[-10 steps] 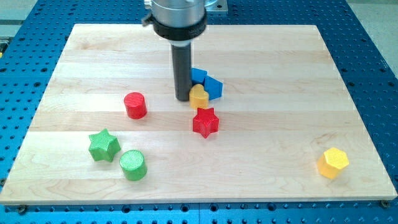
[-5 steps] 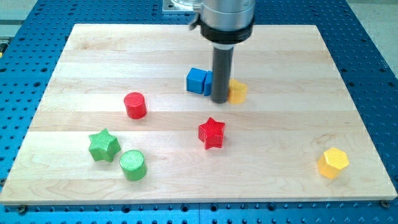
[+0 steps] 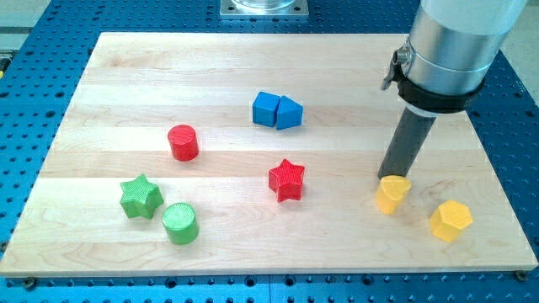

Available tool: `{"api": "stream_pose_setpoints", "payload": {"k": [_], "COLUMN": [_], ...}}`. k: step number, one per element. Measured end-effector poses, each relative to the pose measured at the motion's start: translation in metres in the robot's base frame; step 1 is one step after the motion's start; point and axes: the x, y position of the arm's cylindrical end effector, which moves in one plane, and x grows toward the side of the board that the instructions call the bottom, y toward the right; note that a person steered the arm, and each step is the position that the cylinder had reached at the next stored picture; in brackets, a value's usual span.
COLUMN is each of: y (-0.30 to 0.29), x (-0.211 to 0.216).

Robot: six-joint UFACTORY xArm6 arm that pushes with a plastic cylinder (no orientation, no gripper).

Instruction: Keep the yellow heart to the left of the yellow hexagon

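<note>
The yellow heart (image 3: 392, 194) lies on the wooden board at the lower right. The yellow hexagon (image 3: 451, 220) lies just to its right and a little lower, a small gap between them. My tip (image 3: 390, 176) stands at the heart's upper edge, touching it from the view's top. The dark rod rises from there to the grey arm body at the upper right.
Two blue blocks (image 3: 276, 110) sit together at upper centre. A red star (image 3: 286, 179) is mid-board. A red cylinder (image 3: 183, 142), a green star (image 3: 141, 196) and a green cylinder (image 3: 179, 223) are on the left. The board's right edge (image 3: 497, 168) is near the hexagon.
My tip has swept from beside the blue blocks to the lower right, pushing the yellow heart with it to just left of the yellow hexagon. The red star shifted slightly earlier.
</note>
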Motion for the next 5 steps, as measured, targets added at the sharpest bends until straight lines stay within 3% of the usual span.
{"api": "stream_pose_setpoints", "payload": {"k": [1, 2, 3, 4, 5], "y": [-0.025, -0.018, 0.031, 0.004, -0.016], "x": [-0.038, 0.009, 0.012, 0.000, 0.033]}}
